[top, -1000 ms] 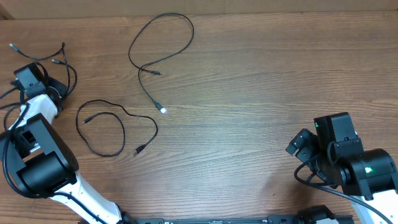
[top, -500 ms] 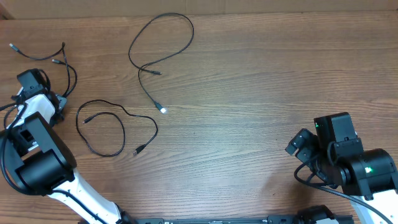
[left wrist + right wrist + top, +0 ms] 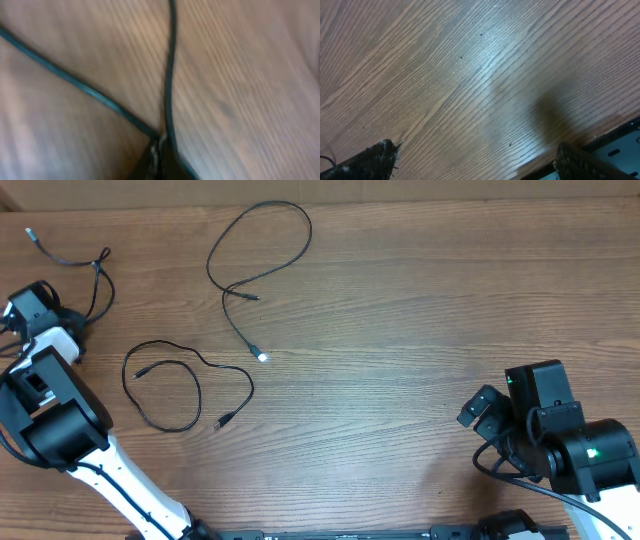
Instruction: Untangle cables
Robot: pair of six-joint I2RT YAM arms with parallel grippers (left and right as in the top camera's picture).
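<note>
Overhead: 3 cables (image 3: 270,203); left wrist: 1, blurred.

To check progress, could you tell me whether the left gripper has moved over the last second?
Yes: the left gripper has shifted left, away from the unmoved looped cable, dragging the held cable along.

Two cable strands (image 3: 169,75) (blurred), converging low, wooden table (image 3: 250,75)
</note>
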